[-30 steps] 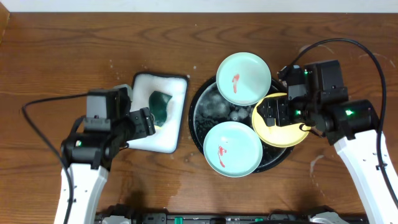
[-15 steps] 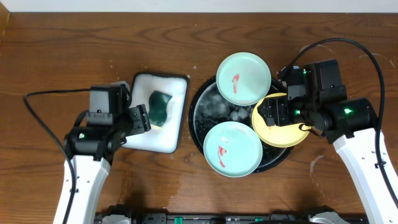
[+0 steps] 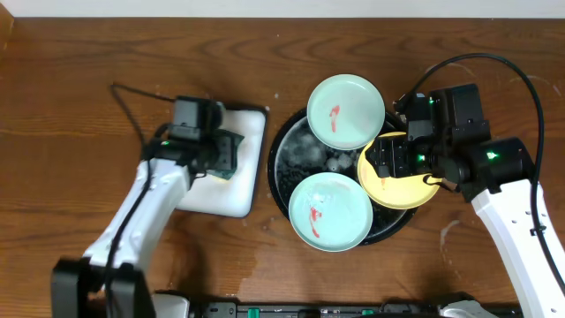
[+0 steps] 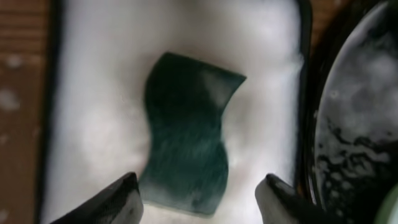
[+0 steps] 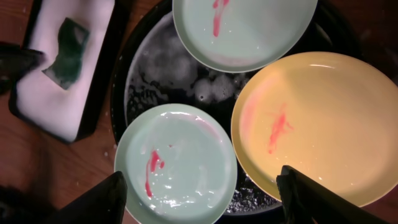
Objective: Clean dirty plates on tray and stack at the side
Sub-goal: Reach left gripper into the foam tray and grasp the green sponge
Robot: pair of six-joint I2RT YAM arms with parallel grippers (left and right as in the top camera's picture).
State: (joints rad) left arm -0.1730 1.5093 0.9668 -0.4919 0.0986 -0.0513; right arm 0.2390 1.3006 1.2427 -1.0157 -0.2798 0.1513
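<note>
The tray, a large round black pan with suds and water on its bottom, is taken here as the landmark. Three plates lie on it, each with a red smear. One mint-green plate rests on the far rim of the tray and reaches out beyond it; in the right wrist view it is cut off by the upper edge. A second mint-green plate lies at the near side of the tray and covers the rim there. The yellow plate lies on the right side of the tray, over its rim; from overhead a large part of it is hidden under the right arm. The right gripper is held above the tray with its fingers spread wide and nothing between them. Just left of the tray a white foamy dish stands on the wooden table, and a dark green sponge lies in it. The left gripper is seen over the sponge, its jaws apart, one finger at each side of the sponge's nearer end. Neither finger touches the sponge yet, because the gripper is still held above it.
</note>
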